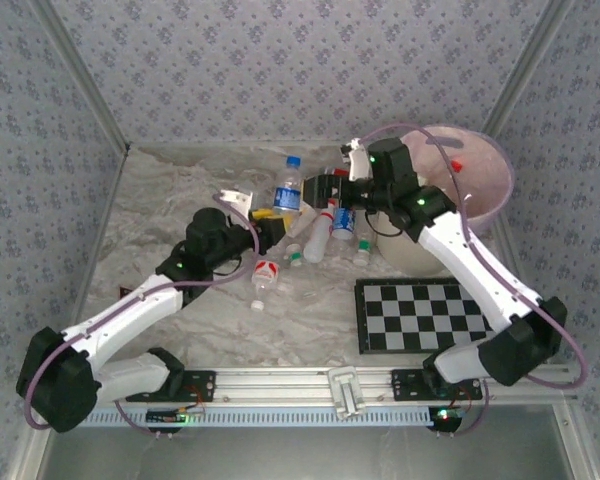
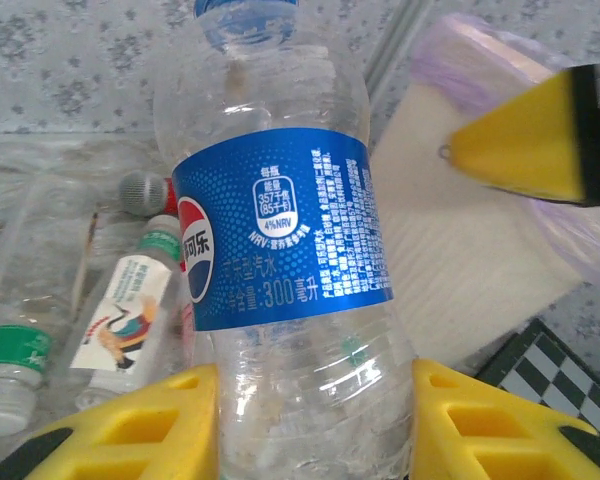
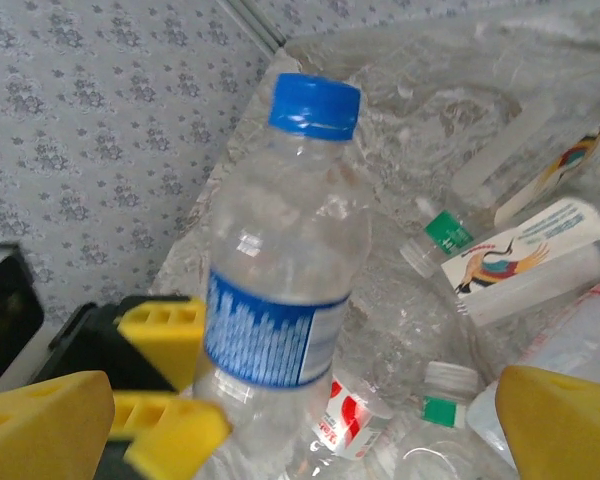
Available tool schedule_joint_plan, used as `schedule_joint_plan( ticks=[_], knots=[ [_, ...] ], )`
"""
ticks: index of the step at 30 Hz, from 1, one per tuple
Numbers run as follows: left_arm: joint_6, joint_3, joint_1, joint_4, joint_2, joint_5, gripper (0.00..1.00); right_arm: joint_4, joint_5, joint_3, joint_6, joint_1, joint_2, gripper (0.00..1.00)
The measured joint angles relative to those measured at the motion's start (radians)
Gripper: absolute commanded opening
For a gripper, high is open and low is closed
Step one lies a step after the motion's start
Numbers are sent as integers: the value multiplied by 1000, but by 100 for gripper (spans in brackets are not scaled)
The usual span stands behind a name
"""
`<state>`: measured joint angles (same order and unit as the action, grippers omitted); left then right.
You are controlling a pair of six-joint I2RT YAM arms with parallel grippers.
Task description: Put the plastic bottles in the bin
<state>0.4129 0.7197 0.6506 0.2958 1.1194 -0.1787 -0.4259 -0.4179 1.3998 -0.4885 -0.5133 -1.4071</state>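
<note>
Looking down from overhead, I have a heap of other bottles (image 1: 325,240) lying on their sides in the middle of the worktop (image 1: 180,190), crowded around the spot where my two arms meet. A red-labelled bottle (image 1: 265,275) lies a little apart from them, nearer the bases. The checkerboard (image 1: 420,315) lies flat at the near right. The bin (image 1: 475,175) stands at the far right, and my right forearm crosses in front of it.

The right claw (image 3: 300,430) is open, its yellow fingers well apart, just beside the blue-label bottle (image 2: 280,290) on the bin side. One of its fingertips juts into the left wrist view, between that bottle and the bin.

The left claw (image 2: 315,420) is closed on the blue-label bottle, with a yellow finger pressed against each side of its lower body.

Both wrist views cut off the bottle's base, but it hangs clear of the worktop. The arm hides much of the bin's inside.

The held bottle is upright and clear, with ribbed, dented walls. It has a blue cap and a blue wrap label with white print and a red, white and blue roundel at one edge.
</note>
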Motion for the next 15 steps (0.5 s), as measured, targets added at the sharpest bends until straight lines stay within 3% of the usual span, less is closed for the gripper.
schedule_joint_plan(
  ticks=[8,15],
  knots=[
    [-22,-14,38,103,8,10,43,16,-45,80,-47,28,-87,99],
    [-32,-14,59,134,53,6,43,12,-97,142,-55,43,-154,80]
  ],
)
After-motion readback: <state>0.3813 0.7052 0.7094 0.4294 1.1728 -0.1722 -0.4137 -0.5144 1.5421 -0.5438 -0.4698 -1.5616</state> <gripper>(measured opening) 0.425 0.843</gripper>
